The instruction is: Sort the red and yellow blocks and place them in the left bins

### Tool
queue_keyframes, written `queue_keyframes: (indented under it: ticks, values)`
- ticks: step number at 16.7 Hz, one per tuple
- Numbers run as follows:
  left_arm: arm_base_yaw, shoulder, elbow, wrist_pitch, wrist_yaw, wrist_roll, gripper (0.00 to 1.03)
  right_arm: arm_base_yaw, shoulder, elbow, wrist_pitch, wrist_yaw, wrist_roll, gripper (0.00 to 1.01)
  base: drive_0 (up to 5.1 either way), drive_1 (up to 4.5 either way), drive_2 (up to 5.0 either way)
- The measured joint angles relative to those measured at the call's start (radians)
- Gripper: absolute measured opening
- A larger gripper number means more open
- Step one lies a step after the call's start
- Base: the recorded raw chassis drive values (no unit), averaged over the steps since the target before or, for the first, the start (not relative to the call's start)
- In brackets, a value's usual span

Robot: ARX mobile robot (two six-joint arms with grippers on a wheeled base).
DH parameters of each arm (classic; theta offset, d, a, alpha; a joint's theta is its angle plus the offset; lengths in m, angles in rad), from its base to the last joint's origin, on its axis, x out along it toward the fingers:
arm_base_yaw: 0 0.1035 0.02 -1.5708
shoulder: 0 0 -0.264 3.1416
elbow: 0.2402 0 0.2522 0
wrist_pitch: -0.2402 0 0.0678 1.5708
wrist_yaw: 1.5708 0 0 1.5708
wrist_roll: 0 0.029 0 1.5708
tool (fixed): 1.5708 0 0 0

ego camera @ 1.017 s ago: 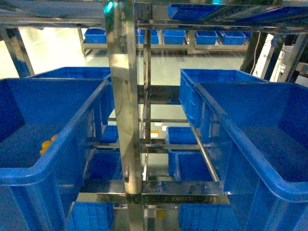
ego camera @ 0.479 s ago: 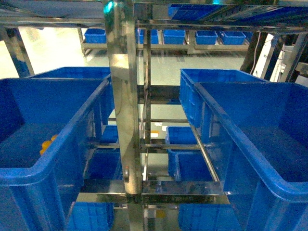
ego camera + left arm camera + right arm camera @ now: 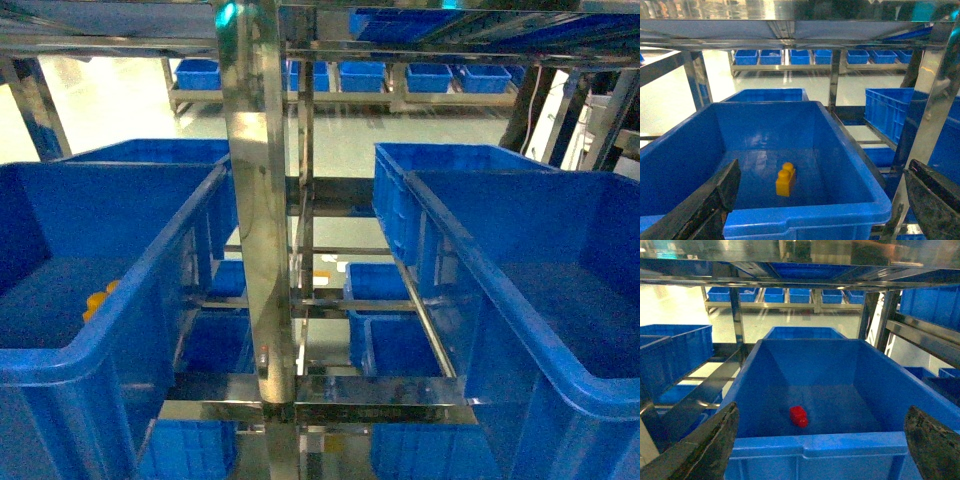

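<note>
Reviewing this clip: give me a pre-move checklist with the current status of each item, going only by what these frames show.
1. Yellow brick located: ok, it lies on the floor of the left bin, alone.
2. Red block located: ok, it lies in the right crate.
3. Red block in a left bin: not ok.
4. Left gripper free: ok, jaws wide apart, nothing between them.
5. Right gripper free: ok, jaws wide apart, empty.
6. Steel post between the crates clear of both arms: cannot tell.

brick [image 3: 785, 181] in left bin [image 3: 805, 216], block [image 3: 799, 416] in right bin [image 3: 815, 445]
</note>
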Motion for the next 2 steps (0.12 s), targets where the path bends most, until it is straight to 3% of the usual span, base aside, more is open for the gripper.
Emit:
queue_keyframes:
  ticks: [2]
  values:
    - [0.0, 0.0, 0.0, 0.0, 0.0, 0.0, 0.98, 0.0, 0.0, 0.0, 0.0, 0.0, 0.0, 0.98, 0.0, 0.0, 0.0]
